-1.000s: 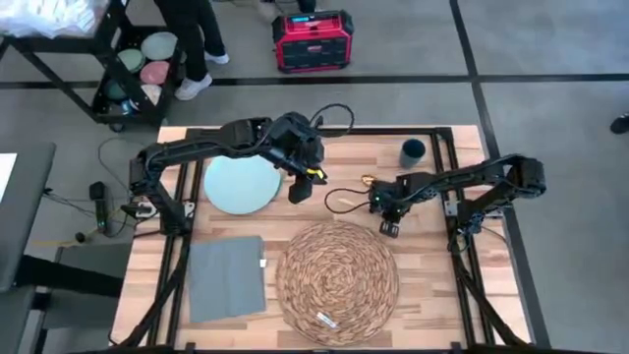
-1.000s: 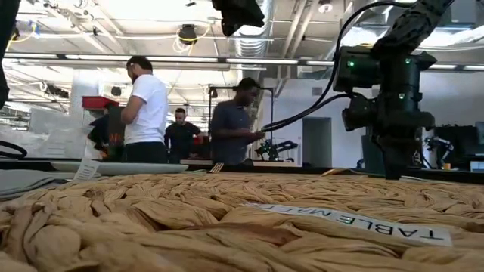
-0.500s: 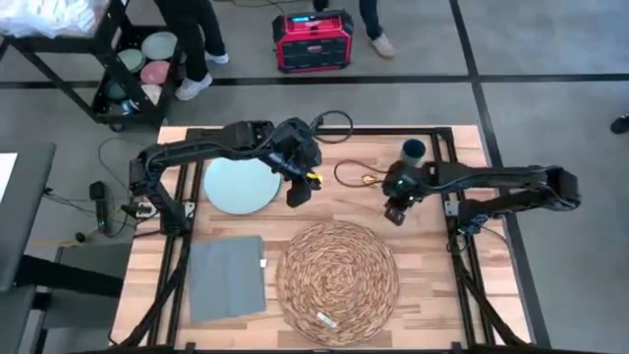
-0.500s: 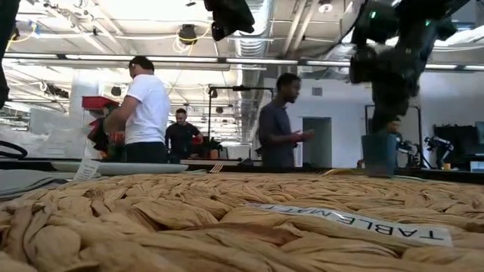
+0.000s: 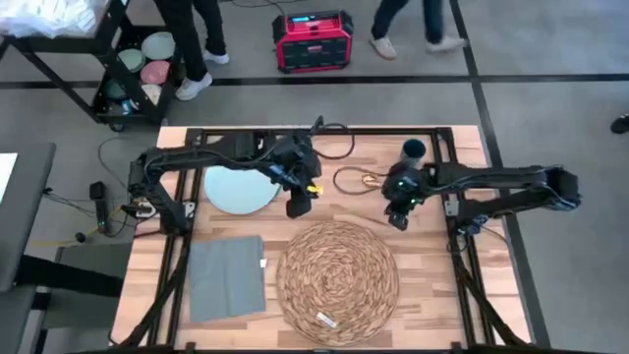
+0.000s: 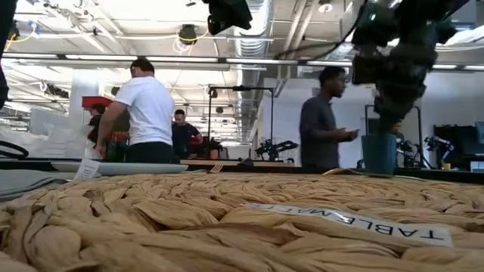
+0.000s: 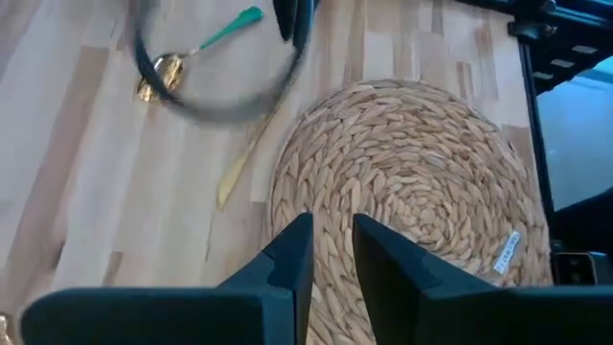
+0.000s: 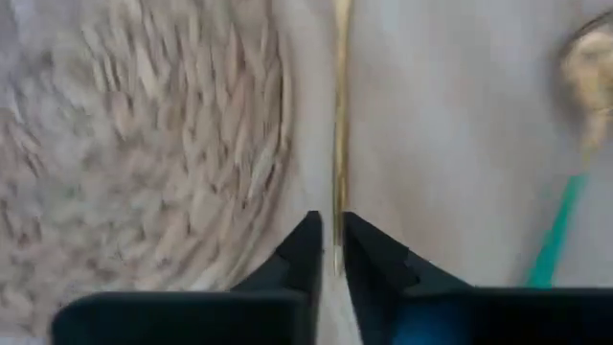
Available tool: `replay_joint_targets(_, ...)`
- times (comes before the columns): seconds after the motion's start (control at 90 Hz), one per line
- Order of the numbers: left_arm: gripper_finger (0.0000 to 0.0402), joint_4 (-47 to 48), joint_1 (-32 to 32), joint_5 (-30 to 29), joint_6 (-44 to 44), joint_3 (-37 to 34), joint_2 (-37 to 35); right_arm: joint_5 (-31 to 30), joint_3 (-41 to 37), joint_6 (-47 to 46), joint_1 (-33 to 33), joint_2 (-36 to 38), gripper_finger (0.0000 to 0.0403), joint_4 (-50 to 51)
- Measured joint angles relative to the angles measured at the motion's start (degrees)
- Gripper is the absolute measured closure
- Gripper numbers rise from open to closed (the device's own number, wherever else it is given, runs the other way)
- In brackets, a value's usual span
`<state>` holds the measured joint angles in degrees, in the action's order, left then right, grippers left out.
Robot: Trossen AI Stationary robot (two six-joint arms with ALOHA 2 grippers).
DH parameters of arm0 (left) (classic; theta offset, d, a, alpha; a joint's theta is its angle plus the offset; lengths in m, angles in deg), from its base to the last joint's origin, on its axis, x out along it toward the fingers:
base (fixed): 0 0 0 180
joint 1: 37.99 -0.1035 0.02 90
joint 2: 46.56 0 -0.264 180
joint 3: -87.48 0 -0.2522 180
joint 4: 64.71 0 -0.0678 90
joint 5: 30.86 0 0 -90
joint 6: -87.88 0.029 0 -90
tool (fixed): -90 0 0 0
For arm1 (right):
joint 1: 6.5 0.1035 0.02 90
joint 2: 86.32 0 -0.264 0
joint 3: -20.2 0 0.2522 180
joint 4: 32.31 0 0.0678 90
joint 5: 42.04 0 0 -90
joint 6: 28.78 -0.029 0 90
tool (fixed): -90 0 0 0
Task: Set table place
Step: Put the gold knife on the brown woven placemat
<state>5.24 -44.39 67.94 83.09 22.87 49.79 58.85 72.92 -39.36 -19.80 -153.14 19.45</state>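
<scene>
Here the right gripper (image 5: 398,218) hangs just beyond the far right rim of the round woven straw-coloured wicker placemat (image 5: 337,282); its dark fingers (image 8: 305,251) stand almost closed, a thin golden utensil handle (image 8: 340,125) showing in the narrow gap, though I cannot tell whether they grip it. The left gripper (image 5: 295,205) hovers near the mat's far left rim, its fingers (image 7: 292,261) a narrow slit apart and holding nothing. The placemat lies at the near middle of the light wooden plank table (image 5: 428,285). A round pale-blue plate (image 5: 239,185) sits far left, a grey rectangular cloth napkin (image 5: 227,277) near left, a dark blue cup (image 5: 413,150) far right.
</scene>
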Motion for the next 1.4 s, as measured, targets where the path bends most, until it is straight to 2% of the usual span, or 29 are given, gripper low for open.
replay_joint_targets(0.222,0.0343,-0.02,1.62,-3.11,0.92,0.00,0.00,1.06,0.02,0.91,-3.34,-8.76,0.0233,-3.74)
replay_joint_targets(0.322,0.0343,0.20,2.04,-3.17,0.87,0.00,0.00,2.03,0.02,0.10,-4.39,-12.26,0.0198,-3.52)
replay_joint_targets(0.444,0.0343,1.18,2.54,-3.34,1.09,0.00,0.00,3.02,0.02,-0.07,-3.98,-14.96,0.0185,-3.60)
replay_joint_targets(0.644,0.0343,2.01,2.60,-4.04,1.12,0.00,-0.02,3.49,0.04,-0.27,-3.12,-15.66,0.0197,-4.78)
replay_joint_targets(0.733,0.0343,1.06,2.58,-5.01,1.17,-0.33,0.07,7.63,0.04,-2.30,-4.64,-12.63,0.0202,-5.14)
replay_joint_targets(0.811,0.0343,-3.25,2.59,-5.06,2.26,-2.37,0.19,9.81,0.04,-3.74,-6.95,-6.56,0.0202,-5.68)
replay_joint_targets(0.978,0.0343,-8.93,2.52,-4.59,2.73,-7.03,0.44,6.54,0.11,-4.93,-9.81,4.53,0.0203,-5.31)
replay_joint_targets(1.156,0.0343,-10.46,1.56,-4.68,3.42,-8.13,0.56,5.21,0.11,-5.45,-11.78,8.94,0.0212,-2.80)
replay_joint_targets(1.278,0.0343,-18.70,1.44,-4.30,5.91,-8.09,3.29,5.23,0.11,-5.87,-13.91,11.50,0.0218,-1.87)
replay_joint_targets(1.4,0.0343,-25.26,1.39,-0.35,10.36,-5.43,9.87,5.21,0.11,-6.17,-16.02,15.33,0.0222,-1.26)
